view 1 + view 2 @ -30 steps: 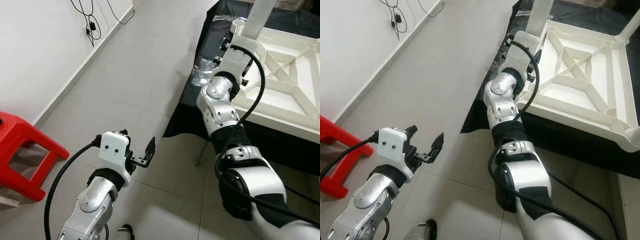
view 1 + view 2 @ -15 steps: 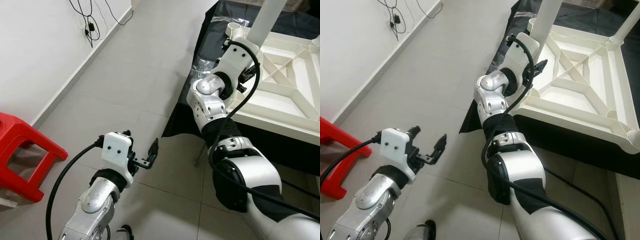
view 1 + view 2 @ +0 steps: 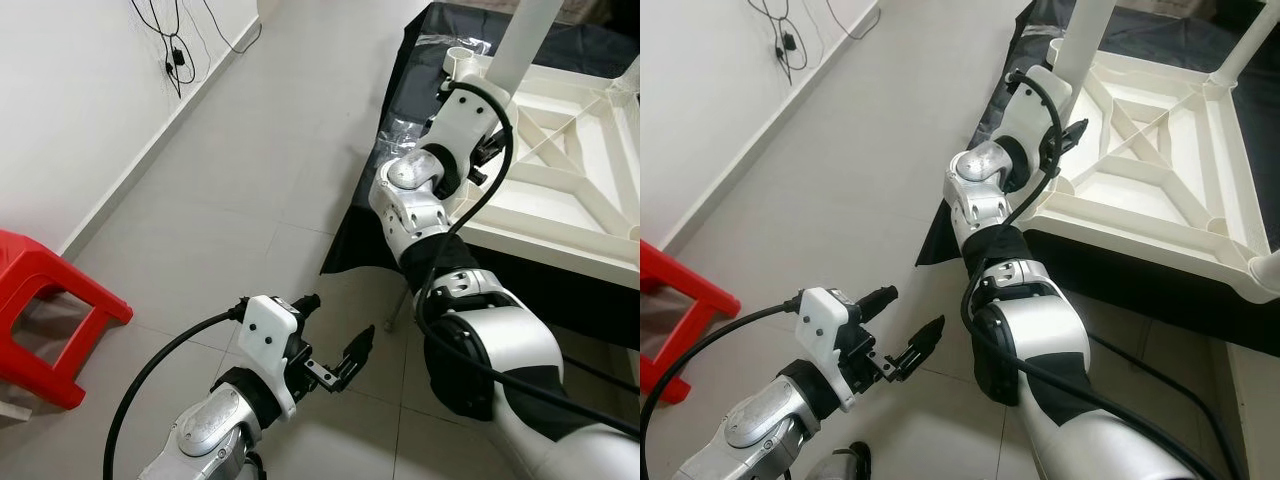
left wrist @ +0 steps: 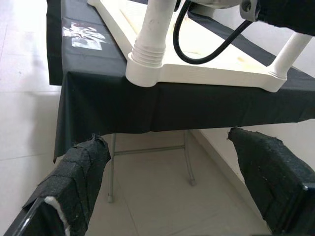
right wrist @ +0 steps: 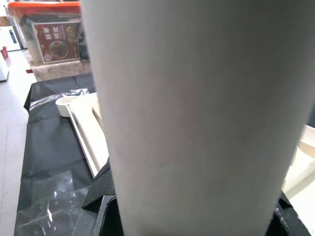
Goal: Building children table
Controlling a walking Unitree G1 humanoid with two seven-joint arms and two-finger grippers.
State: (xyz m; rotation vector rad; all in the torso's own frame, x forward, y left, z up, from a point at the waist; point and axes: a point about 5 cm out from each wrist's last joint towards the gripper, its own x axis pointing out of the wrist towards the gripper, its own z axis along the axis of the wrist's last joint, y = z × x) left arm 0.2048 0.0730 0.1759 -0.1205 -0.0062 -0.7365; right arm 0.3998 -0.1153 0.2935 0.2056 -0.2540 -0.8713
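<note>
Nearest to me, my left gripper [image 3: 335, 340] hangs low over the tiled floor [image 3: 250, 170] with its two black fingers spread wide and nothing between them. Through its wrist camera I look past those fingers at the black-draped table [image 4: 113, 105] ahead of it, with the upturned white children's table [image 4: 197, 64] lying on top. Off to that gripper's outer side sits a red stool [image 3: 45, 310] by the white wall [image 3: 70, 90]. Farther out, my right arm reaches up to the near corner of the upturned tabletop, where the right gripper [image 3: 1070, 125] is closed around the white table leg [image 5: 197, 118]; the leg stands upright at that corner, and on the wrist camera its black pads [image 5: 98, 189] press both flanks of it.
</note>
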